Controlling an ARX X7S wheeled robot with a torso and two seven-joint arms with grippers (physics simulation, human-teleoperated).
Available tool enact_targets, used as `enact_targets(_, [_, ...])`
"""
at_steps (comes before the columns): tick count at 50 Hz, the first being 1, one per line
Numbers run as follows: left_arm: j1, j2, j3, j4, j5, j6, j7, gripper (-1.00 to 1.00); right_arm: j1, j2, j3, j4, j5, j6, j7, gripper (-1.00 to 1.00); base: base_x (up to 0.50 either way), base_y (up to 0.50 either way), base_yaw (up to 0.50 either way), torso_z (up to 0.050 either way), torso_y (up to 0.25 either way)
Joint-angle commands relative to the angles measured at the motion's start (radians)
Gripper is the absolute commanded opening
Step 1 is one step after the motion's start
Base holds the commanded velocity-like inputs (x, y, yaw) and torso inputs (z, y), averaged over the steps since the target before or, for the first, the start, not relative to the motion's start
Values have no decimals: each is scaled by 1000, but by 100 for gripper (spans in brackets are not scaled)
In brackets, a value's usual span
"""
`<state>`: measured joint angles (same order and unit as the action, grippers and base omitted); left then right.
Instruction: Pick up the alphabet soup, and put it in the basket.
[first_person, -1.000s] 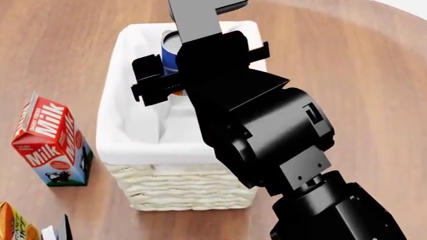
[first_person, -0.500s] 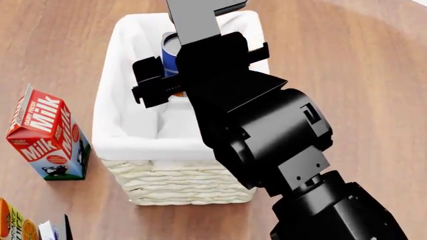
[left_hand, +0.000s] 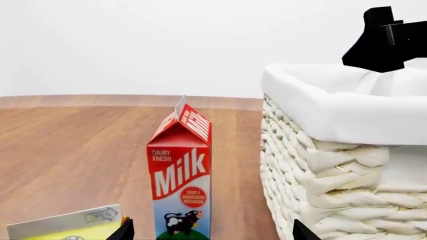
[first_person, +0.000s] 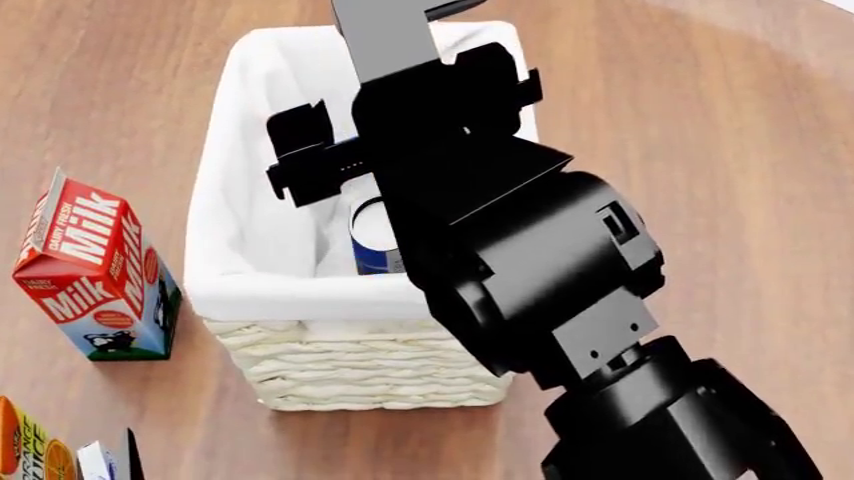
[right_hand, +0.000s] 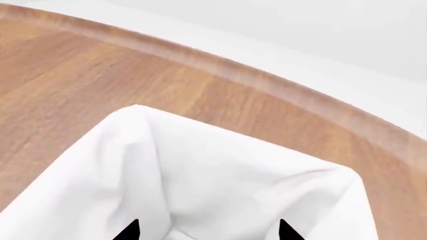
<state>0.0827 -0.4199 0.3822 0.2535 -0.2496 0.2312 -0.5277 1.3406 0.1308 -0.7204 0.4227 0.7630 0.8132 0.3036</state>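
The alphabet soup can (first_person: 372, 240), blue label and silver top, stands inside the cream wicker basket (first_person: 214, 285) on its white lining, partly hidden by my right arm. My right gripper (first_person: 400, 120) hovers above the basket's far half, open and empty; the right wrist view shows only the white lining (right_hand: 200, 165) between its spread fingertips (right_hand: 130, 231). My left gripper (left_hand: 210, 232) is open and empty, low over the table, facing the milk carton (left_hand: 180, 170) with the basket (left_hand: 320, 115) beside it.
A red and blue milk carton (first_person: 94, 275) stands left of the basket. An orange carton (first_person: 27, 450) and a smaller pack sit at the front left; a yellow carton (left_hand: 67, 227) shows near the left gripper. The wooden table's rim curves behind the basket (right_hand: 267, 85).
The right gripper has opened and let go of the soup can, which dropped from between the fingers down into the basket. The gripper has risen slightly.
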Motion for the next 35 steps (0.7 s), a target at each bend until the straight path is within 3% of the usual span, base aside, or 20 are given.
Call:
enact_targets(1, [4,-4,-2,2,-5,5,-1,100,7,31,4,-91,21,37,27,100,0,0,0,0,0])
enact_targets(20, [4,-7,1,-3,-3,10,-4,100,19,158,69,-397,118,148,113,100,0,0,0,0,0])
enact_targets(27, [3,-5,-2,-9,1,13,-10,100,-93,269,114,-616,147,103,145,100,0,0,0,0,0])
enact_targets(35, [8,-8,-8,-5,-4,18,-16,100,-335,454,136,-944,18,-64,255,100,0,0,0,0,0])
